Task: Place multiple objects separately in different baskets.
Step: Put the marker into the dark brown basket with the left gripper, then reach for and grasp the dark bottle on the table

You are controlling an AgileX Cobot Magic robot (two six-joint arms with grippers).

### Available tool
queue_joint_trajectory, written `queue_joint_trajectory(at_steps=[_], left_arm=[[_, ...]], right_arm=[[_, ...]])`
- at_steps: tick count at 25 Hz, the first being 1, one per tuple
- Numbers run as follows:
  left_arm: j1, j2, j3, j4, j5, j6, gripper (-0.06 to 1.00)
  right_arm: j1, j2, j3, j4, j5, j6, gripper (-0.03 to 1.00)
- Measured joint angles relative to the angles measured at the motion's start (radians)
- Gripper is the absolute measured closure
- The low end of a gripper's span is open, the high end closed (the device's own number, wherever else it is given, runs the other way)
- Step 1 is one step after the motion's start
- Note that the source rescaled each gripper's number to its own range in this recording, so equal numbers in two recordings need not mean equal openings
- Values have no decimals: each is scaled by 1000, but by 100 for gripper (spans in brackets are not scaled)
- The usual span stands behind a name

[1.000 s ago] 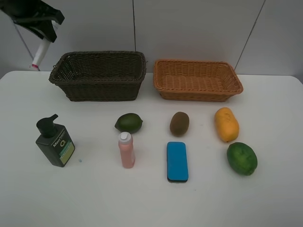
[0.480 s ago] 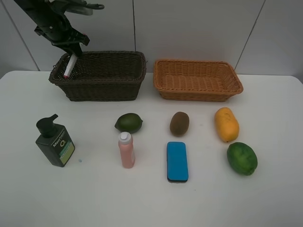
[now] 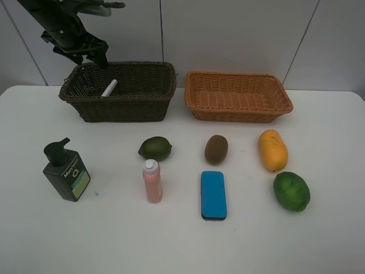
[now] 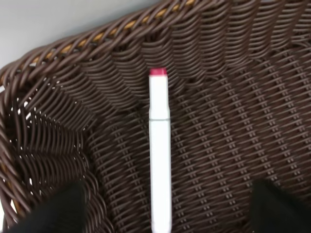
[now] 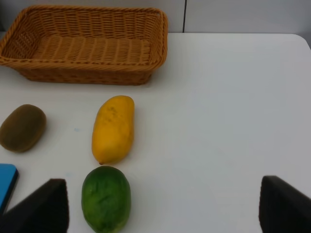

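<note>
The left gripper [image 3: 94, 54] hung over the back left corner of the dark brown basket [image 3: 120, 108], its jaws apart and empty. The small white-pink tube [image 3: 109, 87] lay free on the basket's woven floor, touching neither finger. Judged from that, the tube's placing looked done and the step in hand was clearing the arm for another pick.

Seven things sat on the counter [image 3: 319, 245]. The dark green pump bottle [image 3: 67, 174] stood upright at the far left. Next came a green fruit [image 3: 155, 148] with the upright pink bottle [image 3: 153, 182] just in front of it. Then came the kiwi [image 3: 216, 149], with the blue eraser [image 3: 213, 195] lying flat in front of it. The light orange-tan basket [image 3: 239, 114] held nothing visible. The mango [image 3: 272, 150] and the second green fruit [image 3: 291, 191] lay farthest right.

The right gripper [image 5: 165, 208] hovered above the counter near those two, jaws wide apart and empty.

The next move probably called for the left arm to lift clear of the rim and come down on the pump bottle or pink bottle. The fruit seemed meant for the light basket.
</note>
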Motion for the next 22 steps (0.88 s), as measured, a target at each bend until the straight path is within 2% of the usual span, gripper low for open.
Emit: queue_joint_trajectory(at_steps=[3,7,10,13,15,18,22], left_arm=[[0,0,0,1,22,-2,-4],[0,-7,0,2,44,-24,-5],[0,-31,0,4,78,-76,-6],[0,-80,0,4,162,-158,-6],[0,-122,0,4,256,-218,-6],[0,-175,-2,4,394,-256,-6],[0,-257,40,-4,415,-285,-6]], right_arm=[[0,0,0,0,0,0,-3],[0,0,0,0,0,0,-3],[0,0,0,0,0,0,-3],[0,0,0,0,0,0,-3],[0,0,0,0,0,0,-3],[0,0,0,0,0,0,-3],[0,0,0,0,0,0,-3]])
